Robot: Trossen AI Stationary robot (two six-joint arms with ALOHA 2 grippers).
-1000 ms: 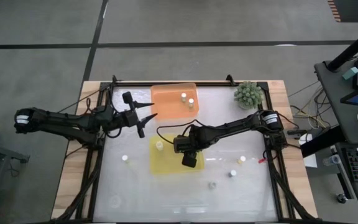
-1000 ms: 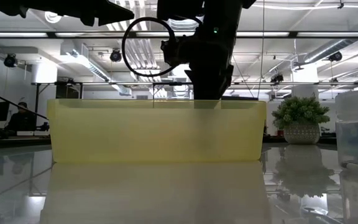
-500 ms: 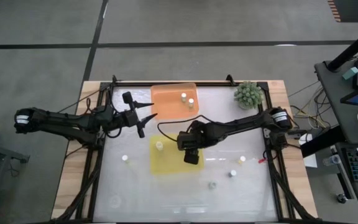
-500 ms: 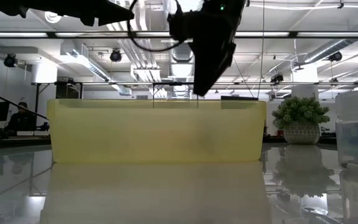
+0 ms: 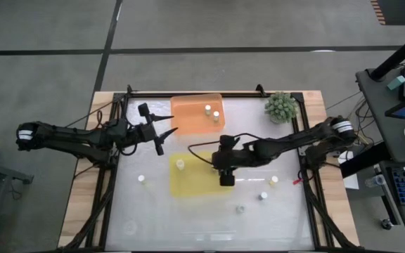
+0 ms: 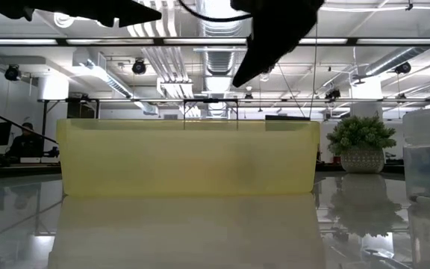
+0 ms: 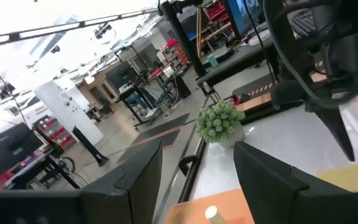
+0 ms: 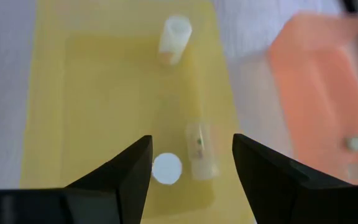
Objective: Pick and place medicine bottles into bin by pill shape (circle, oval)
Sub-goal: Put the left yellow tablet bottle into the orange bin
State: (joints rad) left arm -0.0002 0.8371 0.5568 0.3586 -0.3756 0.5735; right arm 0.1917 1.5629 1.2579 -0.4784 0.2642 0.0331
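Bottles sit in three groups: two in the orange tray (image 5: 196, 112), more in the yellow tray (image 5: 192, 176), others loose on the worktop (image 5: 287, 214). Left end effector (image 5: 167, 124) hovers beside the orange tray, fingers spread, holding nothing. Right end effector (image 5: 226, 179) hangs over the yellow tray's right edge, fingers (image 8: 120, 180) spread and empty, above a lying bottle (image 8: 200, 149) and an upright one (image 8: 174, 38).

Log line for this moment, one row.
right pincer: open, empty, above translucent yellow plastic bin | left pincer: open, beside orange plastic bin | small white-capped medicine bottles: three in yellow bin
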